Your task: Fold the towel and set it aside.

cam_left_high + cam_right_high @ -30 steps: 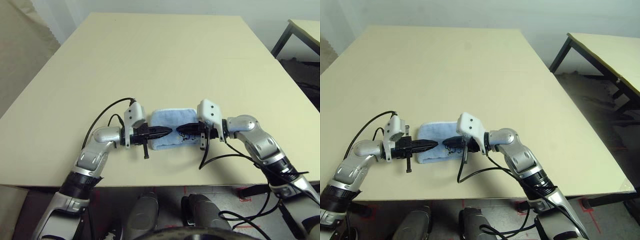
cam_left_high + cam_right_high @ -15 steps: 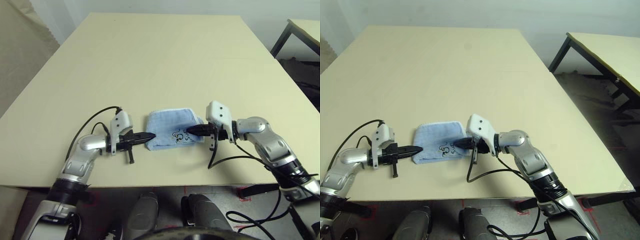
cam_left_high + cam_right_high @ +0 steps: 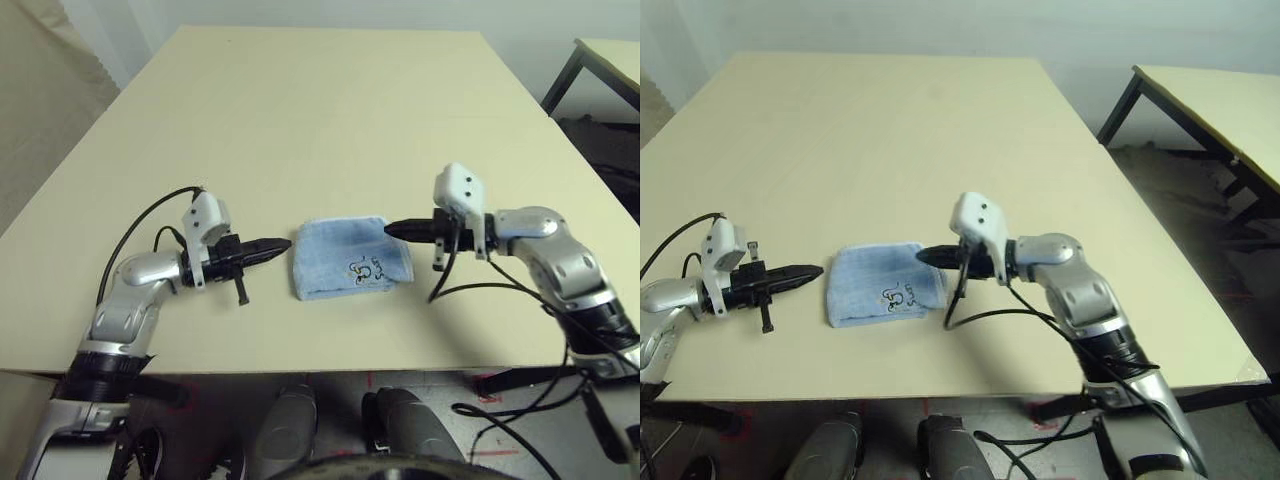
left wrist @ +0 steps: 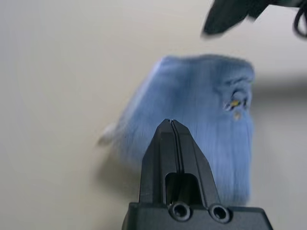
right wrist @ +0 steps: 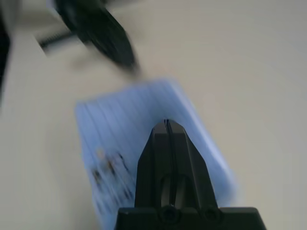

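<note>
On my left side, the left gripper (image 3: 280, 243) sits low over the surface (image 3: 320, 110) with its jaws pressed together and nothing between them, its tip just beside the towel's left edge but apart from it. In the middle lies the towel (image 3: 348, 259) — a compact, roughly square blue bundle, flat on the surface near the front edge, embroidered mark facing up toward the right half. From the layered look of its edges I judge the folding to be done, or very nearly so. To the right, the right gripper (image 3: 392, 229) points inward with its jaws likewise closed on nothing, tip at the towel's upper right corner; I can't tell whether it touches the cloth. So neither side holds the towel right now. What I read as left is the second half — picking up or sliding the folded bundle off to one side of the surface, since it rests between both arms.
</note>
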`<action>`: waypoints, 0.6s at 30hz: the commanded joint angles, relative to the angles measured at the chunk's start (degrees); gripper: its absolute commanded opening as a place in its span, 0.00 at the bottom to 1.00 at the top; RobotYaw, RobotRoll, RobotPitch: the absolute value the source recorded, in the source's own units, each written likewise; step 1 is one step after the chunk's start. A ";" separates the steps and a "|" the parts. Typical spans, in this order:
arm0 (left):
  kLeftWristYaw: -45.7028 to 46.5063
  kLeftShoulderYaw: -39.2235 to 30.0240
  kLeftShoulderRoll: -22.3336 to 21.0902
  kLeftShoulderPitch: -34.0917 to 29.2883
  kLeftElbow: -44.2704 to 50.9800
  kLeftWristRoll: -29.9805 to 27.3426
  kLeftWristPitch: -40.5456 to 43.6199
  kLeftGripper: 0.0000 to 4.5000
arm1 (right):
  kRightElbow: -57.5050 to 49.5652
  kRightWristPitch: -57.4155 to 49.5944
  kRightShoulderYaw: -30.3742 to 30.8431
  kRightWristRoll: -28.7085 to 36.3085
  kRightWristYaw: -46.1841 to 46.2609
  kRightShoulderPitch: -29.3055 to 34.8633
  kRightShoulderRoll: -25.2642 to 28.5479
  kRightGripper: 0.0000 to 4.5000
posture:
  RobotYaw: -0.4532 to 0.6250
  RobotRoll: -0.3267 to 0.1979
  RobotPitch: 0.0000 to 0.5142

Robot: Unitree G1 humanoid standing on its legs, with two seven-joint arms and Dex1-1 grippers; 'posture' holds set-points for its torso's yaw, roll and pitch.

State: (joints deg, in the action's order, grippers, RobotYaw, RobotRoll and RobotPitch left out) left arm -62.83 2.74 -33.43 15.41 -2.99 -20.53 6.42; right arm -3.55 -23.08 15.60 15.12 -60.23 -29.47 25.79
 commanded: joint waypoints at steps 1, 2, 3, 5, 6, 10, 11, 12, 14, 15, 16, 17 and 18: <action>1.50 3.03 3.35 1.91 -4.05 2.73 -1.26 0.01 | 3.06 1.13 3.31 -2.27 1.57 0.89 -2.52 0.00 | 0.49 0.62 0.15; 1.75 3.38 4.13 2.40 -4.82 3.13 -1.48 0.01 | 3.69 1.53 3.75 -2.69 1.79 1.06 -3.07 0.00 | 0.50 0.62 0.15; 1.92 4.06 4.91 2.85 -5.97 3.93 -2.15 0.01 | 4.44 2.48 4.67 -3.70 1.83 1.42 -3.35 0.00 | 0.50 0.62 0.15; 1.64 6.19 5.07 3.21 -8.77 7.16 -4.85 0.01 | 5.73 3.57 5.91 -5.47 2.76 2.25 -3.69 0.00 | 0.50 0.62 0.16; 1.67 6.73 5.09 3.19 -9.85 8.13 -5.79 0.01 | 6.25 3.83 6.17 -6.22 3.39 2.63 -3.76 0.00 | 0.50 0.62 0.16; 1.36 6.45 4.44 2.44 -11.88 9.08 -7.52 0.01 | 7.77 4.14 5.57 -8.20 5.33 3.37 -3.09 0.00 | 0.49 0.62 0.16; 1.17 6.04 3.90 1.94 -12.04 9.00 -7.76 0.01 | 8.02 4.13 5.11 -8.57 5.65 3.64 -2.49 0.00 | 0.49 0.62 0.16; 1.08 5.50 3.25 1.35 -12.04 8.80 -7.89 0.01 | 8.08 4.15 4.55 -8.75 5.74 3.98 -1.64 0.00 | 0.49 0.62 0.16; 0.99 4.71 2.29 0.55 -11.88 8.26 -7.95 0.01 | 7.95 4.21 3.84 -8.61 5.59 4.41 -0.28 0.00 | 0.49 0.62 0.16; 0.92 4.15 1.63 0.03 -11.65 7.93 -7.95 0.01 | 7.70 4.17 3.34 -8.32 5.28 4.64 0.63 0.00 | 0.49 0.62 0.15; 0.83 3.64 1.04 -0.40 -11.45 7.68 -7.97 0.01 | 7.44 4.13 2.90 -7.96 4.94 4.80 1.44 0.00 | 0.49 0.62 0.15; 0.77 3.13 0.51 -0.77 -11.30 7.47 -7.98 0.01 | 7.14 4.03 2.47 -7.59 4.54 4.90 2.20 0.00 | 0.49 0.62 0.15; 0.71 2.47 -0.09 -1.10 -11.08 7.16 -7.91 0.01 | 6.68 3.79 1.90 -7.10 3.97 4.98 3.03 0.00 | 0.49 0.62 0.15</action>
State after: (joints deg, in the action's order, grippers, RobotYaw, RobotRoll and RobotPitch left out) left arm -61.82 6.11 -32.76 15.25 -14.09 -13.23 -1.44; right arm 3.67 -19.06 18.81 7.67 -55.46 -25.30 27.82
